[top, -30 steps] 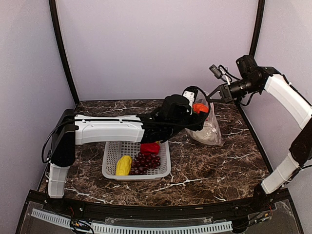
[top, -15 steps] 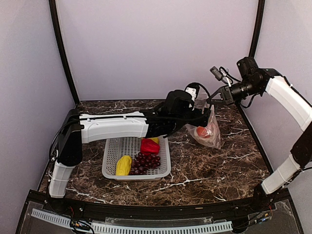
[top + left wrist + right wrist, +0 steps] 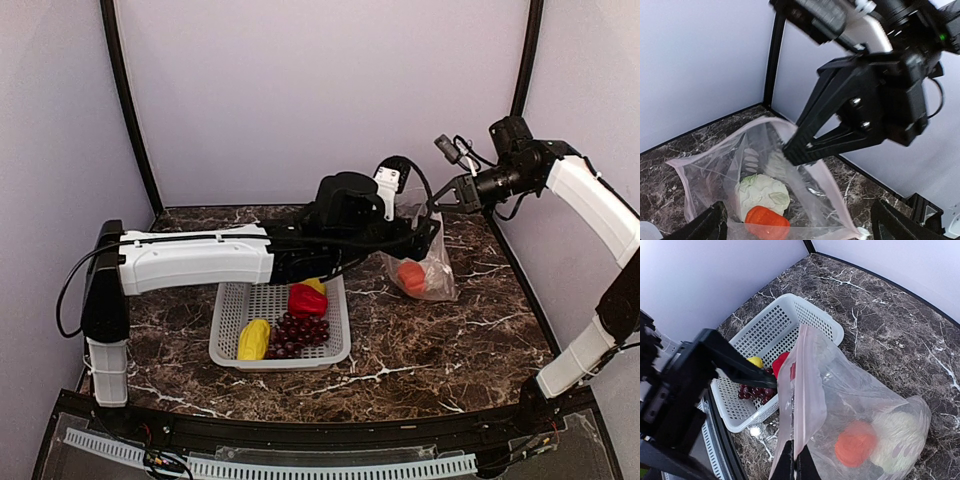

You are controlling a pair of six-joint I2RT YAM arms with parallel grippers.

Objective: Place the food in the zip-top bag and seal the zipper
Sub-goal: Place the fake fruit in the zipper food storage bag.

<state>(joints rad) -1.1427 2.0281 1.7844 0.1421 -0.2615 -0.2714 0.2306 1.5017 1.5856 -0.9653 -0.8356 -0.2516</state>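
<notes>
1. Zip-top bag point(image 3: 428, 262) stands at the centre right of the overhead view. Its bottom rests on the counter point(image 3: 450, 340) and its mouth is lifted upward, just right of the basket point(image 3: 280, 362).
2. Low inside the bag lie the orange tomato point(image 3: 856, 443) and the white-green cauliflower point(image 3: 897, 437), touching each other.
3. The zipper point(image 3: 807, 395), the pale pink strip along the mouth, is pinched at one spot by the right pincer point(image 3: 795, 462). Its fingers are pressed together on the film, and that single hold hangs the bag open.
4. The left pincer point(image 3: 800, 226) hovers above the mouth, spread wide and holding nothing, with the tomato showing below between its fingers.
5. At the lower centre of the overhead view, the basket holds the red pepper point(image 3: 307, 300), the grape bunch point(image 3: 295, 335) and two yellow pieces point(image 3: 253, 340). That leaves four pieces yet to be bagged.
6. What could go wrong, as I judge it:
   - The right pincer grips only a thin edge, so added weight or a tug could slip the film free and let the mouth collapse.
   - The wide left fingers sit close to the film, and pulling away carelessly could snag the bag, drag it or tip it.
   - The mouth is narrow and slack, so a bulky piece such as the grapes could catch on the rim and fall onto the counter.
   - An overfilled bag may leave the zipper too buckled to press shut.
</notes>
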